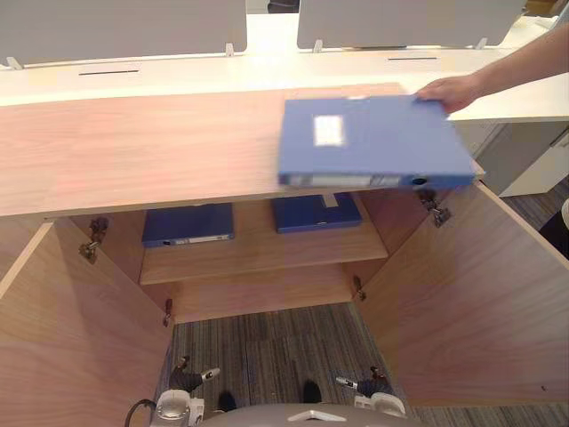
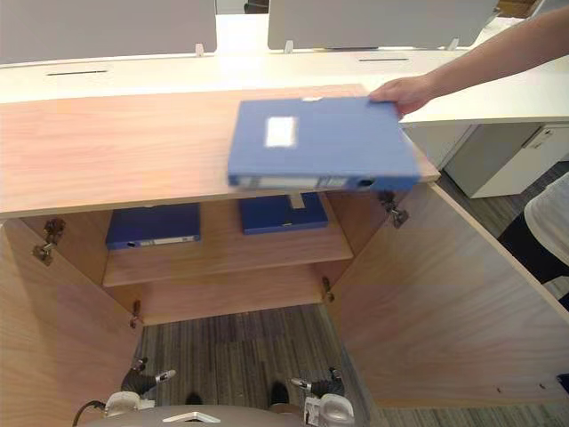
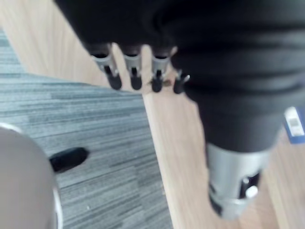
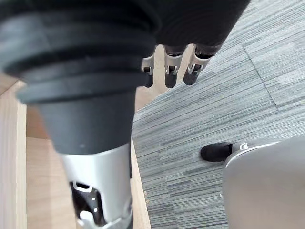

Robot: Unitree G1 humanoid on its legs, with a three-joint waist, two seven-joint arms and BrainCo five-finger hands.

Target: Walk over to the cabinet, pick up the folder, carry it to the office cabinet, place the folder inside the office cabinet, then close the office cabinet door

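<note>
Both of the robot's hands hang low in front of the cabinet (image 1: 133, 151), down by the carpet between its open doors. The left hand (image 3: 135, 74) has its fingers loose and straight, holding nothing, and the right hand (image 4: 170, 71) is the same.

Just above the cabinet's wooden top, toward its right end, a person is moving the blue folder (image 1: 373, 142). Its near edge sticks out a little past the cabinet's front lip. The person's hand (image 1: 449, 92) grips its far right corner.

The folder looks like a stiff box file: flat and rigid, probably light unless full, with a smooth cover that could slip. I'd take it by that overhanging near edge, thumb on top and fingers underneath, or clamp it between both hands at its sides.

Two more blue folders (image 1: 187, 224) lie on the shelf (image 1: 258, 253) inside the cabinet.
</note>
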